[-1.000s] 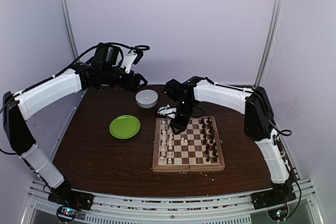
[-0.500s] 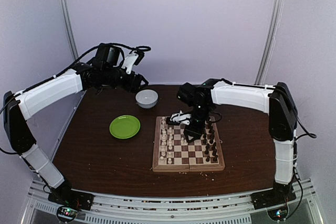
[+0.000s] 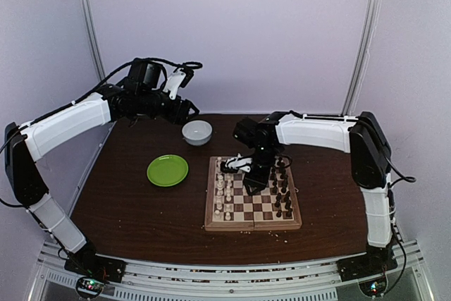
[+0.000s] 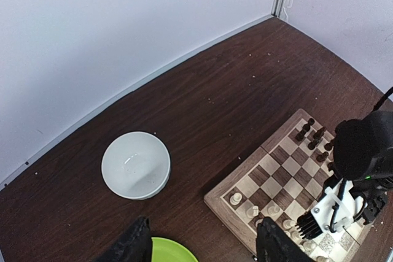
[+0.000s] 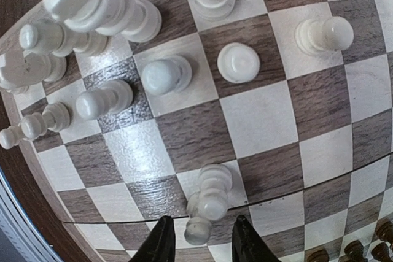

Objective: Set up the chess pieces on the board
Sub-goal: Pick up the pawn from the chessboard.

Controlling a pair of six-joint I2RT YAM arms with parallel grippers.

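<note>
Two fingers (image 5: 162, 241) of your right gripper (image 5: 202, 228) stand apart around a white chess piece (image 5: 209, 199) on the board (image 5: 270, 121); your left gripper (image 4: 206, 237), off the board, is spread, holding nothing.

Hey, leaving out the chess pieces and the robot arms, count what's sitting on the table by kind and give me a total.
white bowl: 1
green plate: 1
chessboard: 1
Total: 3
</note>
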